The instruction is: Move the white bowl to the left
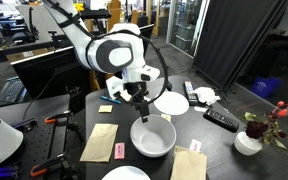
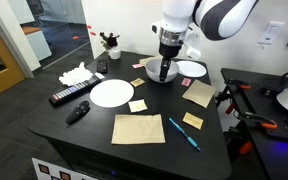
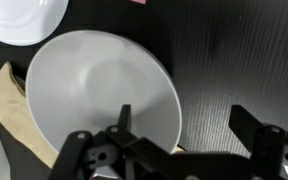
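Note:
The white bowl (image 1: 154, 138) is large, deep and plain, and stands on the black table in both exterior views; the gripper partly hides it in one of them (image 2: 154, 72). In the wrist view the bowl (image 3: 89, 85) fills the left and middle. My gripper (image 1: 139, 110) (image 2: 164, 68) hangs low over the bowl's rim. In the wrist view the gripper (image 3: 184, 122) is open, with one finger inside the bowl and the other outside over the table. The fingers straddle the rim and are not closed on it.
Flat white plates (image 1: 170, 102) (image 1: 126, 174) (image 2: 111, 92) lie near the bowl. Tan napkins (image 1: 99, 142) (image 2: 138, 128), yellow sticky notes (image 2: 192, 120), a blue pen (image 2: 182, 133) and a remote (image 1: 220, 118) (image 2: 66, 96) lie around. A small flower pot (image 1: 248, 142) stands near the table edge.

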Robot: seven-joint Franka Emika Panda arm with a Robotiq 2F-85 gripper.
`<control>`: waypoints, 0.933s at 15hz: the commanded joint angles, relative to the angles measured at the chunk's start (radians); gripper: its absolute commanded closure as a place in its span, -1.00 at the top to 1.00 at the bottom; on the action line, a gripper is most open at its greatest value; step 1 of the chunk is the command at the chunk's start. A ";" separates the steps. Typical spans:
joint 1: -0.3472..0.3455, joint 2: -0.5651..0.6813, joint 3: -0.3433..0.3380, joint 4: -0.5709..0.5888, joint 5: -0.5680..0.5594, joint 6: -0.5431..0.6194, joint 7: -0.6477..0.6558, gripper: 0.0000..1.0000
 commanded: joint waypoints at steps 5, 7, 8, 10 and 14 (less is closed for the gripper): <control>0.050 0.005 -0.054 0.004 0.022 0.009 -0.006 1.00; 0.062 0.018 -0.073 0.017 0.015 0.011 0.001 1.00; 0.063 0.023 -0.077 0.022 0.017 0.012 -0.001 1.00; 0.061 0.035 -0.079 0.030 0.028 0.012 -0.012 1.00; 0.058 0.065 -0.072 0.048 0.063 0.007 -0.029 1.00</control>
